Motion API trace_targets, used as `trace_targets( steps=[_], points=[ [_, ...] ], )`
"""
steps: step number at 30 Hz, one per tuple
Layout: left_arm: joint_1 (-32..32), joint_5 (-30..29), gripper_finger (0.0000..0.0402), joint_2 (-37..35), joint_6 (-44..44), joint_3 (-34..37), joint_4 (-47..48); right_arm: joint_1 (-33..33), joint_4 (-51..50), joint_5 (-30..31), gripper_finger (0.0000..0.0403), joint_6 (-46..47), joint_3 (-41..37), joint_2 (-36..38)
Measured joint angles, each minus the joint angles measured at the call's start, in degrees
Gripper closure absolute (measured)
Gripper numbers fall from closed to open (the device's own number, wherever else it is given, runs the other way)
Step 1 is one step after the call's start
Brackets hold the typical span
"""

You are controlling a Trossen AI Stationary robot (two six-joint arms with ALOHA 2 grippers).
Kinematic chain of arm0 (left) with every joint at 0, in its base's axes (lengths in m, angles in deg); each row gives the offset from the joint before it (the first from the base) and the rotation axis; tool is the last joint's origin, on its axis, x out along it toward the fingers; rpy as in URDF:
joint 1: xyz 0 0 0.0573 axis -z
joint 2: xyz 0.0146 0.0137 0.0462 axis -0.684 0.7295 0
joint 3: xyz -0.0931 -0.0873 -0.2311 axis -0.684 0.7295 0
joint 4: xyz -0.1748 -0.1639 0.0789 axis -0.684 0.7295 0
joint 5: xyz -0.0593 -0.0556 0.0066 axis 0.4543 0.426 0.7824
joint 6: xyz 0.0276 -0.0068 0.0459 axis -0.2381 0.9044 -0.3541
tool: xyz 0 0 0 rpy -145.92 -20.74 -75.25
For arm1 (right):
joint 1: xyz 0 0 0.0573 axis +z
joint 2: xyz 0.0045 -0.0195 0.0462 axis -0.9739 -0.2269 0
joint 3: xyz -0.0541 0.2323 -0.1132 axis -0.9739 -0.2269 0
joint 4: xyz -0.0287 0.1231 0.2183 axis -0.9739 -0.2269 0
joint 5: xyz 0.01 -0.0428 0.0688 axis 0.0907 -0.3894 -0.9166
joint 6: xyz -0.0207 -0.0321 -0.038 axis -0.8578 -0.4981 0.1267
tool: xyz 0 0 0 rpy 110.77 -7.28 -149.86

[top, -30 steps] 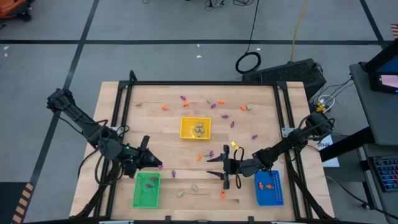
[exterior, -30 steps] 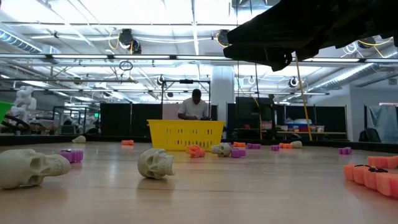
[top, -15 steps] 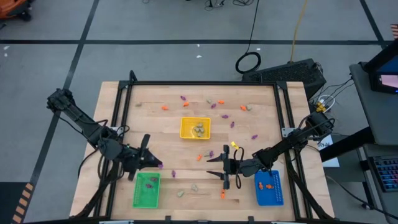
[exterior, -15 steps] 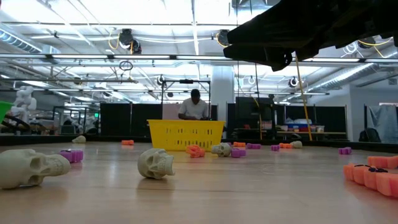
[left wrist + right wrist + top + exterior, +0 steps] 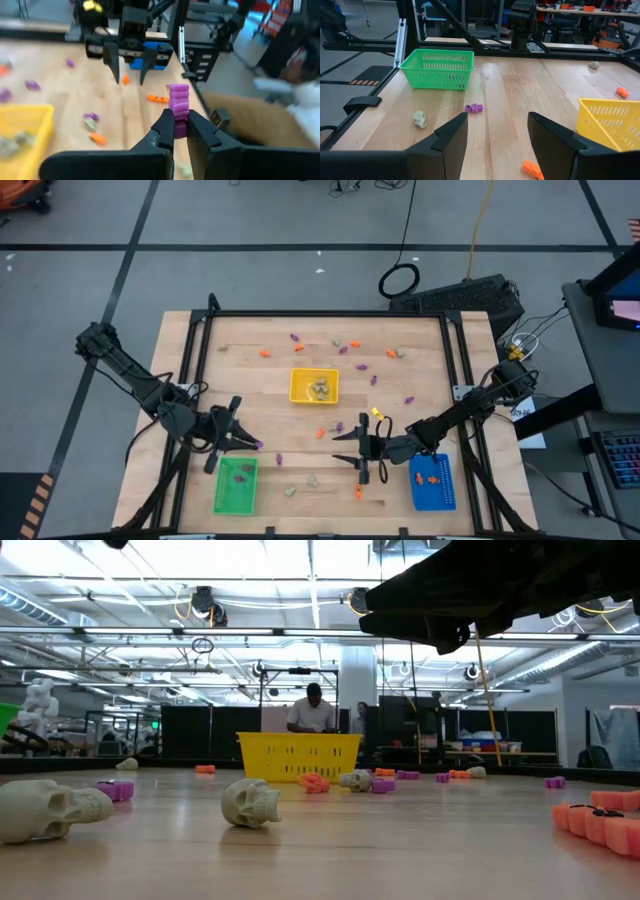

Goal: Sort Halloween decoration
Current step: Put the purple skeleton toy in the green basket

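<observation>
The Halloween decoration is many tiny orange, purple and pale trinkets scattered over the wooden table (image 5: 270, 375). My left gripper (image 5: 243, 443) hovers just beyond the far end of the green tray (image 5: 236, 485) and is shut on a purple trinket (image 5: 178, 101). My right gripper (image 5: 362, 452) waits open over bare wood left of the blue tray (image 5: 432, 482); its wrist view shows the wide gap (image 5: 497, 125). Pale skulls lie in the yellow tray (image 5: 314, 386), and orange pieces in the blue one. My left gripper pinches the purple trinket by its lower part (image 5: 179, 125) between its two fingertips (image 5: 165, 127). The fingers reach out about level, pointing toward the table's right side. The trinket stands upright and sticks up past the fingertips, off the table.
Loose trinkets lie along the far strip (image 5: 345, 345) and between the trays: a purple one (image 5: 473, 107), a pale skull (image 5: 419, 119) and an orange one (image 5: 532, 169). In the low view two skulls (image 5: 250, 802) lie near the camera. A black frame (image 5: 320, 315) edges the table. People stand in the room behind.
My left arm's wrist has turned a lot in place, while the purple trinket in its fingers stays at about the same spot beyond the green tray. My right arm has kept still.
</observation>
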Motion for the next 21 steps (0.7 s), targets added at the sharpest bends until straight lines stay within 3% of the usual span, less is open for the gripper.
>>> trace_targets(
  steps=[5,9,21],
  points=[
    [0.00,0.05,0.0379,0.00,11.26,0.00,0.00,0.00,0.01,0.00,0.0211,0.00,0.00,0.00],
    [0.00,0.07,0.0379,0.00,12.34,0.00,0.02,0.00,0.00,0.00,0.0211,0.00,0.00,0.00],
    [0.00,-1.87,0.0379,0.00,-16.42,0.00,-0.08,0.00,0.01,0.00,0.0211,0.00,0.00,0.00]
  ],
)
